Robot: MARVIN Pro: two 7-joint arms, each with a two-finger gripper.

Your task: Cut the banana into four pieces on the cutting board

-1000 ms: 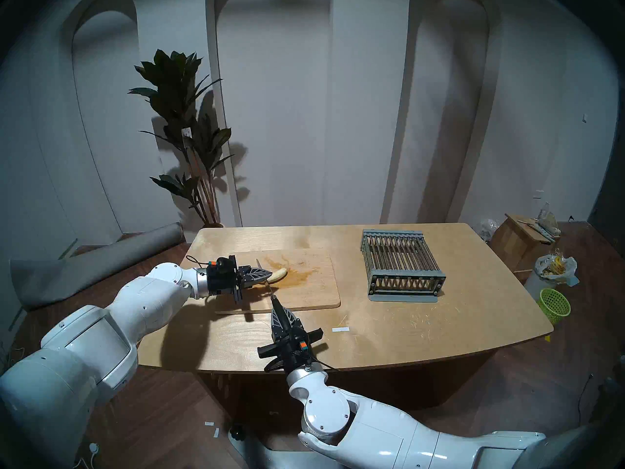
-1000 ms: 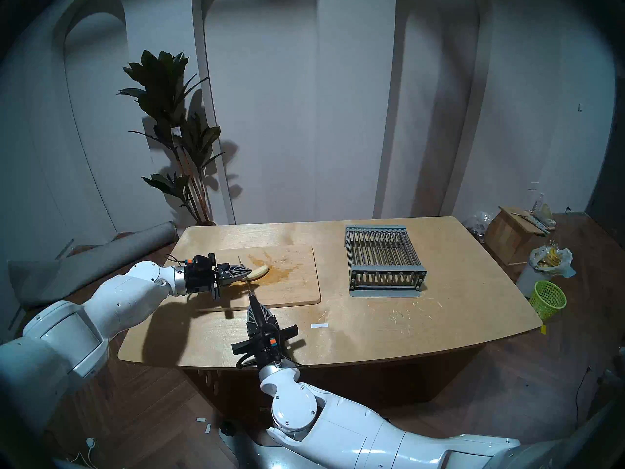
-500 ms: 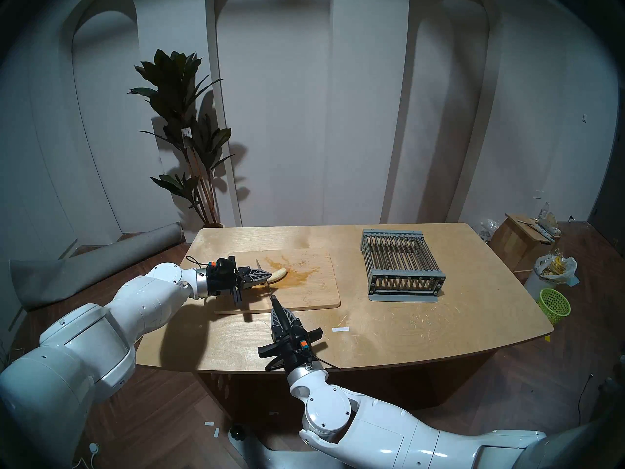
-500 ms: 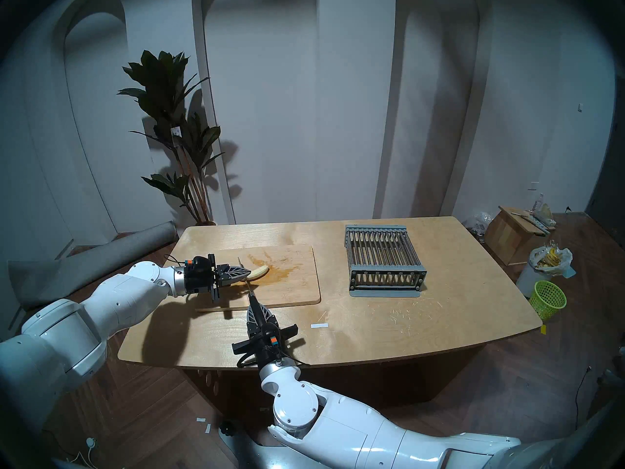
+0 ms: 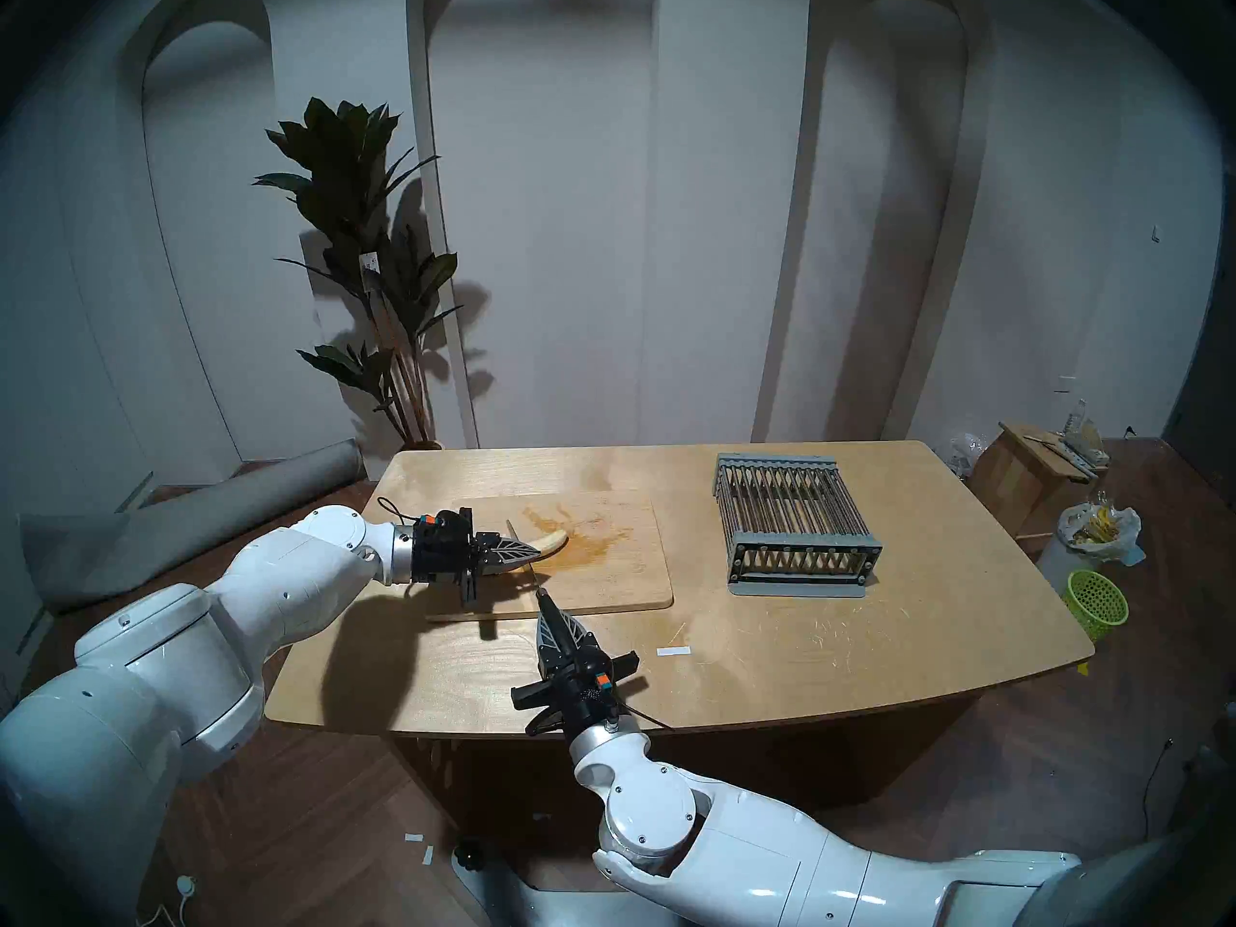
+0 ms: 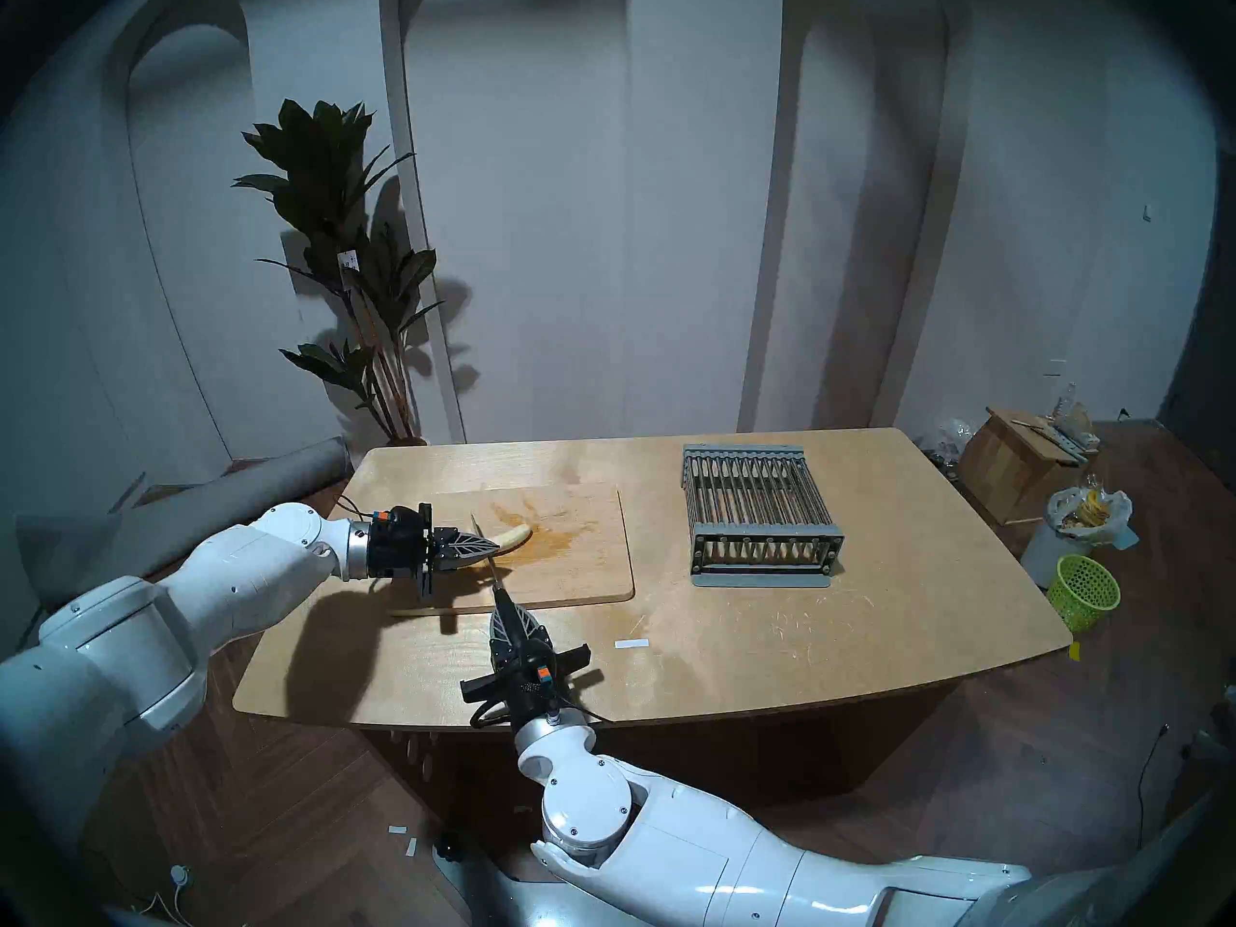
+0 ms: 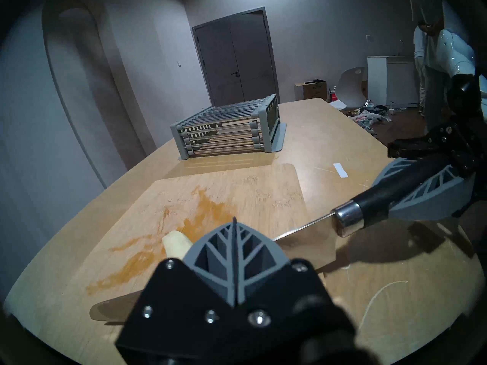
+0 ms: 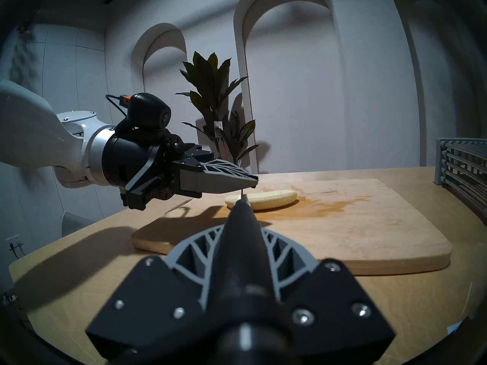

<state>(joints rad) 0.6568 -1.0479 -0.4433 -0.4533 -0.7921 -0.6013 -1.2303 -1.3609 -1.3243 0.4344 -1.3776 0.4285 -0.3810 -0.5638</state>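
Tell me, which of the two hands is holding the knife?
The right hand, nearest the table's front edge, grips the knife; the left hand hovers shut and empty over the banana.

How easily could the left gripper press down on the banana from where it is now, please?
Probably not easily: the shut left gripper hovers just above the banana's near end, with the knife blade crossing under its fingers.

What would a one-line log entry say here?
right gripper: shut on knife | left gripper: shut, over banana | banana: uncut on cutting board
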